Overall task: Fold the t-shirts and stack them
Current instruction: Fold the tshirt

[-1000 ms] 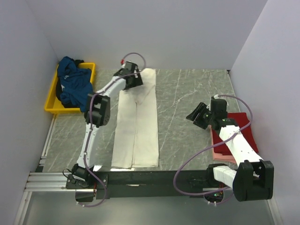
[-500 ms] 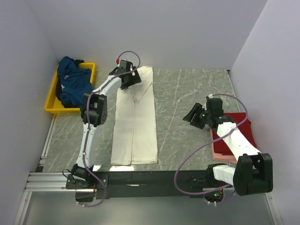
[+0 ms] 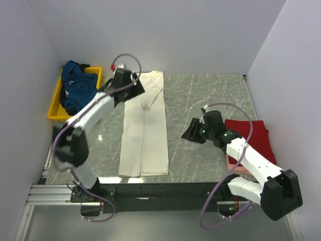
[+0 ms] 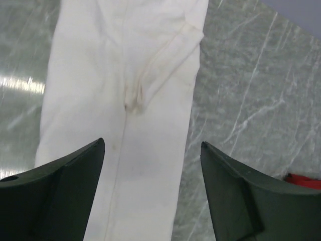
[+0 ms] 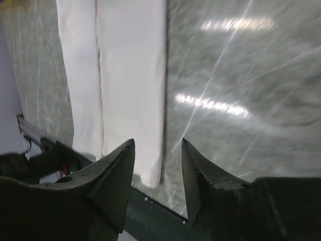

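A grey marbled table (image 3: 200,95) boxed in by plain white walls (image 3: 175,35) carries all the work. The cream-white t-shirt (image 3: 145,130) lies on it left of centre, already folded lengthwise into a long narrow strip running from the far side to the near edge. A red t-shirt (image 3: 253,133) sits folded on a pale pink one (image 3: 234,164) at the right; the teal-blue t-shirt (image 3: 77,90) is heaped in the yellow tray (image 3: 56,111) at far left.

The left gripper (image 4: 151,144) hovers over the far end of the strip, jaws spread wide and empty. The right gripper (image 5: 158,143) hangs over bare table just right of the strip, jaws parted more narrowly, nothing between them.

The likely trouble is in the crosswise fold. The layers are loose, so a pinch that catches only the top one would probably pull the tucked sleeve out and undo the lengthwise fold. The near hem also lies close to the table's edge — a low approach there could strike the dark rail (image 5: 150,213) or drag cloth over the side.

Only the overhead view shows the tray and the red-on-pink stack together. The left wrist view also reveals the sleeve seam angled across the cloth; the right wrist view also shows how near the hem comes to the edge.
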`<action>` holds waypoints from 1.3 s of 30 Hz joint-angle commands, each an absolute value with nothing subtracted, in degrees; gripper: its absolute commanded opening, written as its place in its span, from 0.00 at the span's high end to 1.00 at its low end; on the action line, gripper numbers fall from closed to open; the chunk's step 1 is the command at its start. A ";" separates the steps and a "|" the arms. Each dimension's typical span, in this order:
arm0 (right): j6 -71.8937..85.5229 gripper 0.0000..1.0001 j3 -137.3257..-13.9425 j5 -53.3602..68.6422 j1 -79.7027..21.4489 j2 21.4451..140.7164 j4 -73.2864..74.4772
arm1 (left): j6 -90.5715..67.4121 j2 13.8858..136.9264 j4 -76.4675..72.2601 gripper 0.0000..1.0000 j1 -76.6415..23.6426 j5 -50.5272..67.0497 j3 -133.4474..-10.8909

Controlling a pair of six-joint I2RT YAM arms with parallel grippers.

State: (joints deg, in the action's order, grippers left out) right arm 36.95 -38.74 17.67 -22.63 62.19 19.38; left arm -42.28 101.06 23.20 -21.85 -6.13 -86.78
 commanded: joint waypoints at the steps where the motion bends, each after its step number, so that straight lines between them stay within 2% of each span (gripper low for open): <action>1: 41.30 0.51 -35.42 16.35 -28.55 59.42 16.53 | -50.34 85.58 26.54 0.19 -24.60 -14.66 -68.89; 8: 45.08 0.55 -29.89 14.85 -37.52 58.62 14.77 | -58.52 61.05 31.28 0.26 -25.49 -16.62 -42.68; 14: 47.98 0.56 -27.25 15.12 -43.23 60.29 11.26 | -64.86 45.98 36.45 0.32 -26.63 -13.80 -29.80; 18: 50.36 0.55 -25.93 15.91 -46.58 63.09 8.09 | -71.79 43.16 38.75 0.35 -34.08 -15.82 -27.86; 24: 52.29 0.48 -25.49 16.61 -50.80 68.10 3.70 | -80.76 45.53 42.62 0.34 -39.36 -16.35 -24.61; 31: 53.26 0.47 -24.17 18.80 -51.33 73.21 0.18 | -82.18 41.94 42.62 0.34 -40.61 -14.50 -20.66; 37: 54.66 0.51 -23.73 19.77 -51.42 75.93 -3.33 | -83.06 39.82 42.10 0.35 -41.75 -12.93 -18.72; 39: 55.11 0.58 -23.47 20.13 -51.42 76.46 -3.78 | -82.53 39.82 41.57 0.36 -42.01 -12.31 -18.46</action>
